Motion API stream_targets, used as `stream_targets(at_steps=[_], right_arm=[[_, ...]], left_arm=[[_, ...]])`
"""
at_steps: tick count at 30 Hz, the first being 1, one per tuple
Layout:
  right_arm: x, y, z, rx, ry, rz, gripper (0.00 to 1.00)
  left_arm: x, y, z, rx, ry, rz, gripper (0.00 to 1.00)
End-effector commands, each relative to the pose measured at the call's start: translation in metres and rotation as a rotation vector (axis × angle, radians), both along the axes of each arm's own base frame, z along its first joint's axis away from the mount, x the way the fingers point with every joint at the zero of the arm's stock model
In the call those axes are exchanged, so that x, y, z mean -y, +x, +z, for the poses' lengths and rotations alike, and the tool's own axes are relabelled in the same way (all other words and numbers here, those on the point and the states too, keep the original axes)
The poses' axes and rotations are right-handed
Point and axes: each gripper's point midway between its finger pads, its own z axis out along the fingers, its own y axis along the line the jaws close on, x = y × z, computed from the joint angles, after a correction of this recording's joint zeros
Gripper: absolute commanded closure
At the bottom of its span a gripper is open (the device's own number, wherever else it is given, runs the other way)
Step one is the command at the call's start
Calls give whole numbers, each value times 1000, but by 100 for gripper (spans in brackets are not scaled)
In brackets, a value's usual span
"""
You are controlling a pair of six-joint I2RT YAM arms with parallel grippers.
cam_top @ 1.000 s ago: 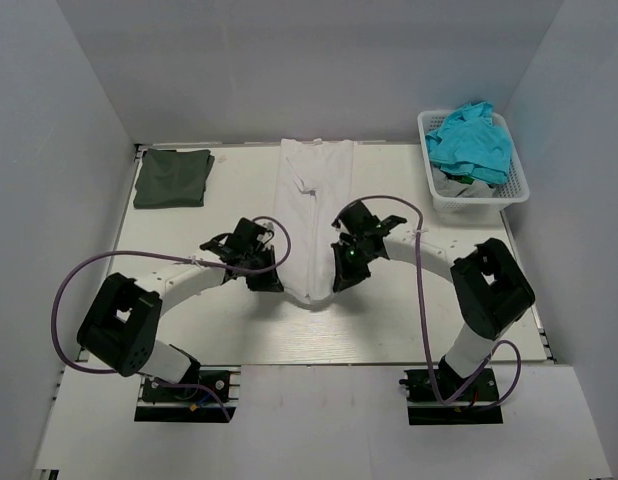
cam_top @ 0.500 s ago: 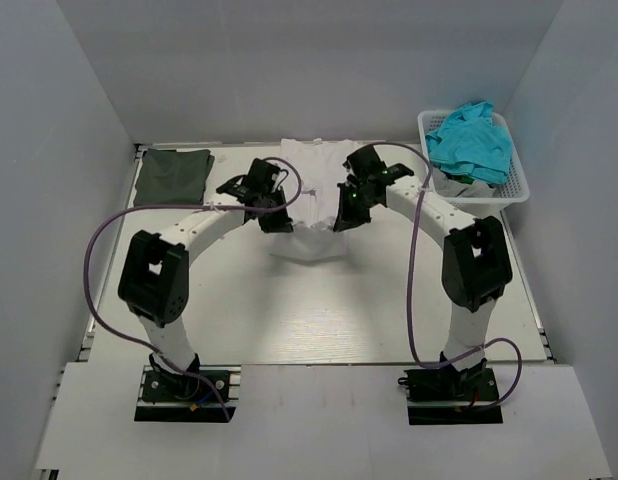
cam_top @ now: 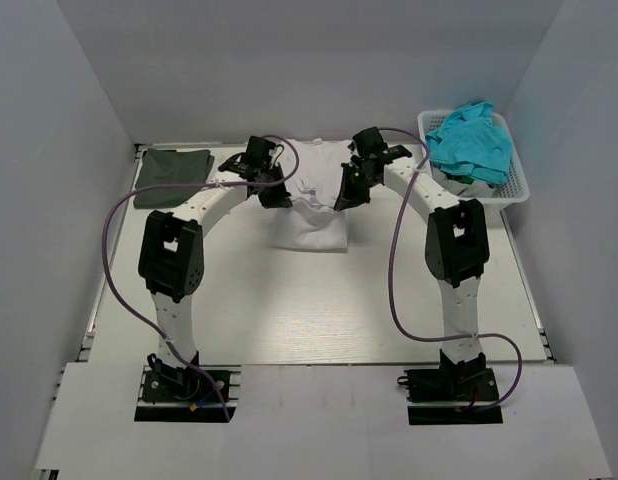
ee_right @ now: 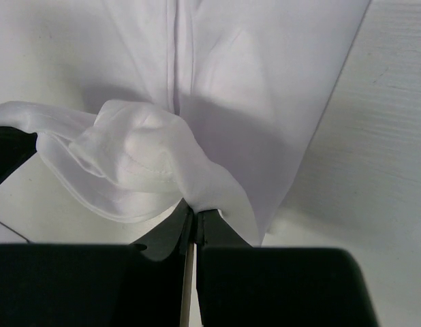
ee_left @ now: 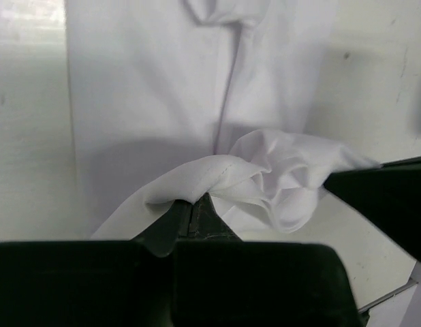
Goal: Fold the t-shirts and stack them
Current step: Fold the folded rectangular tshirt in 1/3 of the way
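— Jaws, left and right?
— Both pinched tight on a bunched edge of the white t-shirt, its body spread just beyond them on the bench.
— And the olive t-shirt?
— Folded, well left of the jaws.

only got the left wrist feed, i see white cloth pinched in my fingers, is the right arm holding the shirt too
Observer: Yes, the right gripper is shut on a bunched fold of the white shirt.
Operator: where's the rest of the shirt
Observer: It lies flat on the table, between the two arms. The left gripper and the right one hold the lifted end above it.
Operator: is there a pile to stack onto
Observer: A folded dark green shirt lies at the table's far left corner.
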Motion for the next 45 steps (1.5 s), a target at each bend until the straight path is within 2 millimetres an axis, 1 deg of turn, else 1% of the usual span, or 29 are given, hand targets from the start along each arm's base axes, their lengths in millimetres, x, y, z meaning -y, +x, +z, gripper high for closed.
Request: stream_targets(at_steps=[1, 3, 5, 10, 14, 19, 20, 21, 22, 23, 24, 25, 26, 28, 29, 30, 31, 32, 33, 34, 35, 36, 37, 38, 39, 40, 42, 43, 45], right_arm=[[-4, 23, 23, 62, 65, -21, 100], [-1, 26, 18, 54, 64, -30, 100], [0, 29, 16, 52, 78, -31, 100], [-2, 41, -7, 30, 113, -32, 100], [0, 55, -11, 43, 136, -58, 100], [6, 71, -24, 46, 130, -94, 97], [6, 76, -23, 46, 135, -118, 89], [5, 81, -23, 60, 149, -120, 82], [7, 90, -18, 79, 173, -138, 66], [6, 101, -10, 93, 203, -158, 59], [3, 106, 0, 110, 238, -149, 45], [6, 120, 10, 148, 274, -167, 10], [5, 133, 25, 183, 308, -176, 10], [3, 140, 46, 209, 384, -153, 10], [1, 137, 54, 217, 396, -143, 10], [2, 133, 62, 231, 399, -120, 10], [4, 127, 55, 212, 381, -115, 10], [8, 118, 50, 211, 346, -100, 10], [13, 108, 49, 208, 317, -93, 10], [14, 102, 47, 203, 305, -86, 10], [19, 94, 66, 244, 300, -73, 10], [24, 78, 39, 183, 264, -68, 10], [26, 69, 37, 175, 237, -63, 10], [30, 63, 45, 202, 217, -49, 10], [33, 42, 30, 159, 183, -39, 10], [36, 36, 25, 157, 153, -45, 10], [38, 15, 23, 150, 140, -38, 10], [41, -6, 3, 92, 124, -35, 10], [40, -19, -9, 60, 108, -40, 10]], left_arm=[[15, 31, 35, 116, -52, -38, 100], [19, 37, 22, 92, -51, -45, 100], [23, 44, 23, 100, -55, -61, 100], [18, 55, 8, 69, -24, -37, 100], [3, 61, 3, 69, 3, 3, 100], [3, 71, -6, 71, -6, 6, 99], [5, 74, -7, 71, -13, 0, 79], [7, 79, -2, 81, -17, 0, 74], [8, 81, -4, 77, -15, 0, 67], [3, 87, -15, 62, -2, 15, 50], [0, 101, -3, 95, -21, 36, 50], [-7, 105, -4, 80, -13, 63, 47], [-16, 122, 7, 108, -29, 96, 31], [-30, 135, 25, 130, -51, 142, 1], [-43, 140, 31, 138, -52, 164, 1], [-49, 140, 55, 180, -65, 173, 1], [-49, 137, 64, 199, -71, 173, 1], [-54, 130, 54, 195, -72, 160, 1], [-53, 123, 58, 201, -87, 147, 1], [-55, 114, 80, 245, -91, 137, 1], [-56, 98, 57, 202, -79, 114, 1], [-51, 86, 52, 185, -72, 85, 1], [-51, 70, 32, 143, -41, 55, 1], [-57, 60, 33, 142, -13, 50, 1], [-54, 48, 23, 113, 10, 32, 1], [-52, 29, 1, 50, 18, 14, 1], [-50, 12, -8, 16, -1, -8, 1], [-48, -4, -25, -27, -3, -26, 1], [-46, -16, -37, -45, 1, -49, 1]])
